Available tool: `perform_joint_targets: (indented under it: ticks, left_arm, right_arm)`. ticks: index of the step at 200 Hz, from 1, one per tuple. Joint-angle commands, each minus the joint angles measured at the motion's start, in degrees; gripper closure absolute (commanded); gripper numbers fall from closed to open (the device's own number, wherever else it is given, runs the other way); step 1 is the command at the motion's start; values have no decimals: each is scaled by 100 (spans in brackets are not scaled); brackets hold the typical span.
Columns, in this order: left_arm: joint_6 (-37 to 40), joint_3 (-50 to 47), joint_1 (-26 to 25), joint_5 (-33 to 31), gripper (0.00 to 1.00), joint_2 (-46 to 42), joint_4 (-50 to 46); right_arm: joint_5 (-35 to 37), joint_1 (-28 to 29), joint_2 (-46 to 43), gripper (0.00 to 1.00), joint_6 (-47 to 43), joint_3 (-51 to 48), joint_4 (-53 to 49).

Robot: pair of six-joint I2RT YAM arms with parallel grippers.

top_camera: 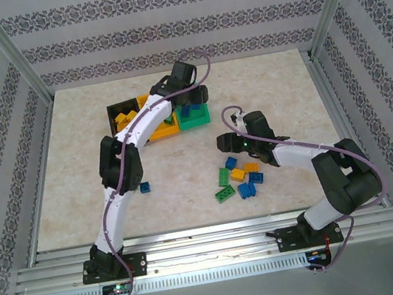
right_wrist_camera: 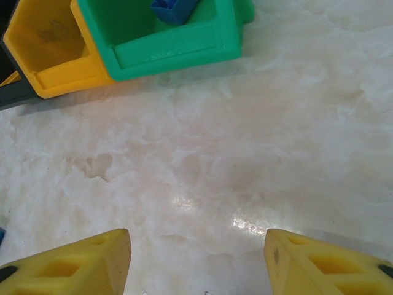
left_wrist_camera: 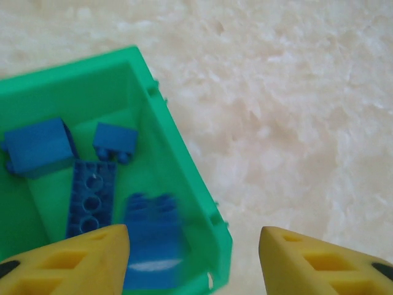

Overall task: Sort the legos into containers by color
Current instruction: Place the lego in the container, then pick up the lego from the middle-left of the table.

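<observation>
The left arm (top_camera: 146, 124) and right arm (top_camera: 298, 152) have white links and black joints; lilac cables (top_camera: 209, 63) run alongside. The fingers (left_wrist_camera: 67, 261) are yellow slotted wedges.

Smooth plastic bin (left_wrist_camera: 73, 86), glossy marbled table (right_wrist_camera: 245, 153)

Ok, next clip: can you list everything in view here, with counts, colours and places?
bins: three, joined in a row at the table's far middle: black bin, yellow-orange bin, green bin
blue bricks: four, blue, inside the green bin; one looks blurred
yellow bricks: several, yellow, in the black bin
loose bricks: about seven, blue, green and orange, clustered near the right arm
lone brick: one, blue, beside the left arm
table: one, beige marbled
left claw: open, above the green bin
right claw: open, over bare table
</observation>
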Motion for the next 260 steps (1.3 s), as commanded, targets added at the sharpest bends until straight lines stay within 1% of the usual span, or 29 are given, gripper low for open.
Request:
perform_joint_targets:
  ticks: [1, 12, 20, 46, 62, 72, 97, 132, 149, 165, 191, 220, 234, 260]
  left_arm:
    - [218, 326, -10, 17, 39, 21, -889]
    - [207, -163, -8, 112, 37, -242, -620]
    - [301, -788, -3, 197, 37, -557, -232]
    - [252, -2813, 16, 90, 37, -1686, 998]
    - [144, -3704, 34, -6, 37, -2308, 1301]
    - [150, -4088, 36, -99, 36, -2614, 1261]
    - [247, -4461, 34, -445, 36, -3021, 479]
    - [267, -5180, 36, -512, 36, -3473, -318]
    - [290, -5515, 31, -602, 36, -3643, -851]
    - [306, -5886, 36, -711, 36, -3816, -1098]
    - [165, -6375, 36, -792, 37, -4125, -1338]
    - [37, -6816, 58, -875, 37, -4413, -1302]
    - [52, -6952, 70, -843, 37, -4377, -1243]
    - [0, -6911, 79, -781, 38, -4013, -1367]
  right_arm:
    - [-37, -72, -124, 40, 10, -78, 109]
    - [-39, -71, -101, 40, 18, -71, 126]
    - [-47, -74, -73, 40, 12, -54, 102]
    - [-65, -72, -103, 40, 40, -86, 137]
    - [-73, -71, -51, 40, 53, -71, 156]
    - [-106, -70, -6, 41, 53, -36, 127]
    - [-202, -76, 40, 42, 115, -34, 217]
    - [-202, -72, 34, 42, 108, -32, 182]
    - [-197, -70, 53, 42, 106, -17, 162]
    - [-229, -72, 108, 42, 113, 10, 168]
    - [-291, -69, 193, 42, 162, 43, 244]
    - [-333, -75, 220, 42, 196, 54, 260]
    - [-337, -73, 238, 42, 207, 52, 281]
    - [-329, -70, 313, 42, 185, 107, 225]
